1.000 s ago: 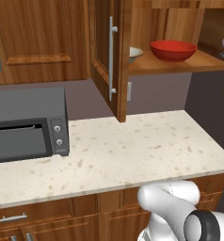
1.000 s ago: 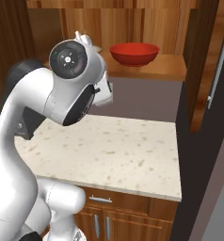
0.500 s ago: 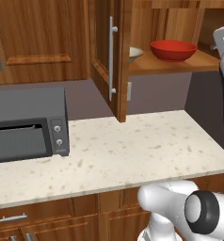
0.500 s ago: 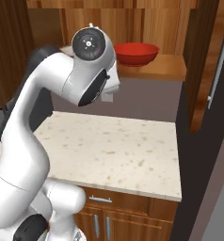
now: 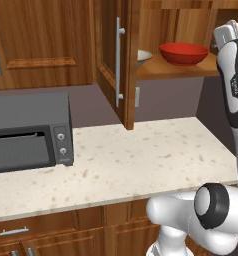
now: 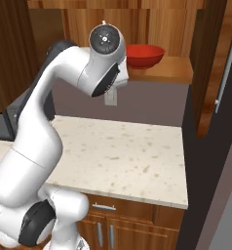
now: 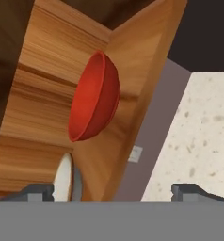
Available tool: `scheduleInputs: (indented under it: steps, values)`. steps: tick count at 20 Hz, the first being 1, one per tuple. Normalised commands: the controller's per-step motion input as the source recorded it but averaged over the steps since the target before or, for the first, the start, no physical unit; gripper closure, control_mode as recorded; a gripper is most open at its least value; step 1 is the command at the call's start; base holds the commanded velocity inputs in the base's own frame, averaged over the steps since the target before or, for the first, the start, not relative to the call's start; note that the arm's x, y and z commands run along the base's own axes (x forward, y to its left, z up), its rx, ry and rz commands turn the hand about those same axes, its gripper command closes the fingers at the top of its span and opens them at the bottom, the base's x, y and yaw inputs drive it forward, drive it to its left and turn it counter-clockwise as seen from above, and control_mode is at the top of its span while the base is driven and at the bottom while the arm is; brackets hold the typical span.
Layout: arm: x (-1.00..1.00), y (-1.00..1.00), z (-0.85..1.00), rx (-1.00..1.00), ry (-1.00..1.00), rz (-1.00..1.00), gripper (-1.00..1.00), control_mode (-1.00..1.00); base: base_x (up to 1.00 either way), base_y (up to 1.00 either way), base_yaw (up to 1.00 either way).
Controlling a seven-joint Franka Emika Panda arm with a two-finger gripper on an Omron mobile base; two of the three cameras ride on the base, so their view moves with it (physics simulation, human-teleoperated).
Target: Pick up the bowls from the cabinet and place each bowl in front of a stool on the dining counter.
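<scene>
Beige speckled bench (image 5: 141,155) runs below the open wall cabinet (image 5: 113,60), with a dark toaster oven (image 5: 28,132) at its left end. On the cabinet shelf (image 5: 191,67) sit 2 bowls: the red bowl (image 7: 92,96) and, beside it, the cream bowl (image 7: 67,181), half hidden behind the door. Facing them, well short of the shelf, the tool (image 7: 111,193) has its fingers spread wide, holding nothing.

Speckled counter (image 5: 141,160), dark oven (image 5: 28,132), grey wall (image 5: 166,97)
</scene>
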Motion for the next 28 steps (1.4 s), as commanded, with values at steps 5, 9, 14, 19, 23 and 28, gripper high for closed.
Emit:
scheduleInputs:
  steps: [5,9,14,19,23,28]
  values:
    - [0.49,0.00,-0.01,0.05,0.01,0.00,-1.00,-1.00,0.00,0.00,0.00]
    - [0.48,0.00,-0.06,0.05,0.00,0.00,-1.00,-1.00,0.00,0.00,0.00]
    - [0.33,0.00,-0.03,0.05,0.03,0.03,-1.00,-1.00,0.00,0.00,0.00]
    - [0.26,0.00,-0.06,0.01,0.04,0.02,-1.00,-1.00,0.00,0.00,0.00]
    - [0.34,-0.04,-0.11,0.00,0.03,0.00,-1.00,-1.00,0.00,0.00,0.00]
    - [0.34,-0.12,-0.13,0.00,0.03,0.00,-1.00,-1.00,0.00,0.00,0.00]
